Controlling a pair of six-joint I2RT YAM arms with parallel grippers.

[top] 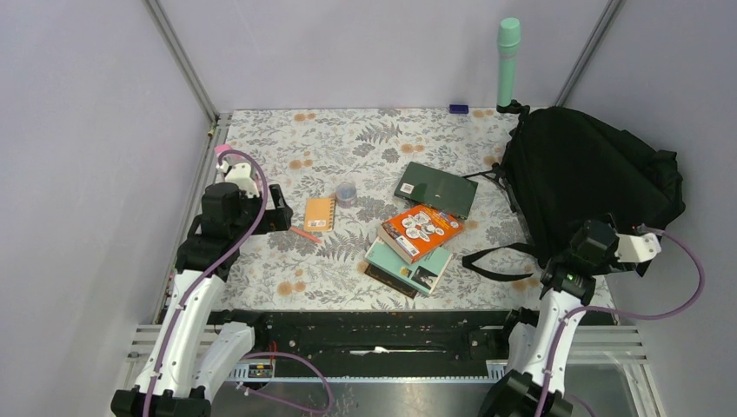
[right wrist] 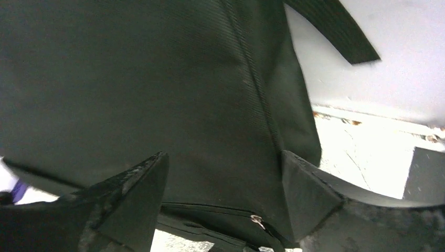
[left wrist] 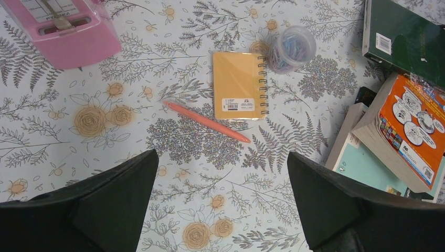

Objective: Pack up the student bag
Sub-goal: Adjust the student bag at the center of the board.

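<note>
From above, the student bag lies closed at the right of the table, with the right gripper at its near edge. In the left wrist view, the left gripper gapes wide over a pen. In the right wrist view, the jaws are spread and hold nothing. Opening seems to be the step, and the zipper pull likely needs pinching.

The student bag lies right of the book stack, the notebook left, pen seemingly touching it.
</note>
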